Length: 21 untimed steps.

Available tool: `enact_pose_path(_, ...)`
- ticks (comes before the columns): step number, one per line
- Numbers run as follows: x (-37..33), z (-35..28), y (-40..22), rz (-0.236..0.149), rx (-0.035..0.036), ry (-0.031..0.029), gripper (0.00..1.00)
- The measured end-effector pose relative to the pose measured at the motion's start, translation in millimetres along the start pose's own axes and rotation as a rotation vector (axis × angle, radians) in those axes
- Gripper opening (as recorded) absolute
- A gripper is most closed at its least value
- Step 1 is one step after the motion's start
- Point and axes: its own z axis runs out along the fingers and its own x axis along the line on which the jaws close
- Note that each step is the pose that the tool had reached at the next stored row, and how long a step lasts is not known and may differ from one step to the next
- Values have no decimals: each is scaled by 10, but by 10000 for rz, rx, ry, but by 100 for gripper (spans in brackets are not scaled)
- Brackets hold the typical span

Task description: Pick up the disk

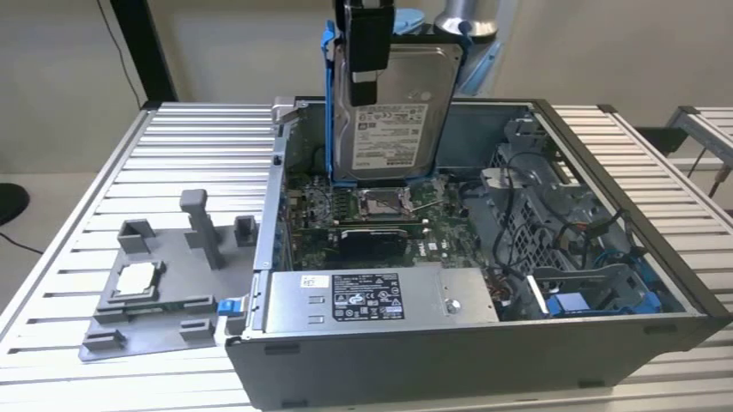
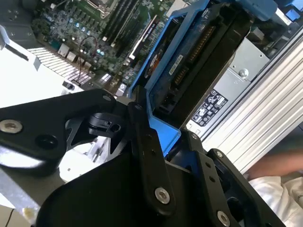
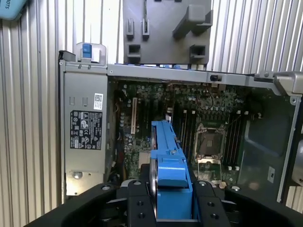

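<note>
Above the open grey metal computer case (image 1: 481,343), the flat silver-grey hard drive with its white barcode label and blue plastic frame, the disk (image 1: 396,112), hangs upright, clear of the green motherboard (image 1: 366,219) beneath it. The black gripper (image 1: 369,39) is clenched on the disk's upper edge; in both wrist views its black fingers (image 3: 137,208) press either side of the blue frame (image 3: 170,179). The pick looks essentially made, judging by the daylight between the drive's lower edge and the board.

To do this step well, the grip should stay square on the frame and the drive should travel straight up out of the case, since any tilt could swing its lower corners toward the case walls.

Going from the exterior view's left: outside the case lies a grey plastic fixture tray (image 1: 160,292) with upright posts, carrying a small square silver chip (image 1: 136,277). Against the case's near wall sits the large grey box with a black-and-white label (image 1: 366,296). Farther right inside the case are tangled black cables (image 1: 538,172) and a blue-trimmed drive bay (image 1: 584,296), the likeliest snags.
</note>
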Motion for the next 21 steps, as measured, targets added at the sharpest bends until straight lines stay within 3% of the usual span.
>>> enact_pose_path(7, 107, 19, 1, 240, 21, 20, 0)
enact_pose_path(21, 363, 30, -105, 301, 26, 26, 0)
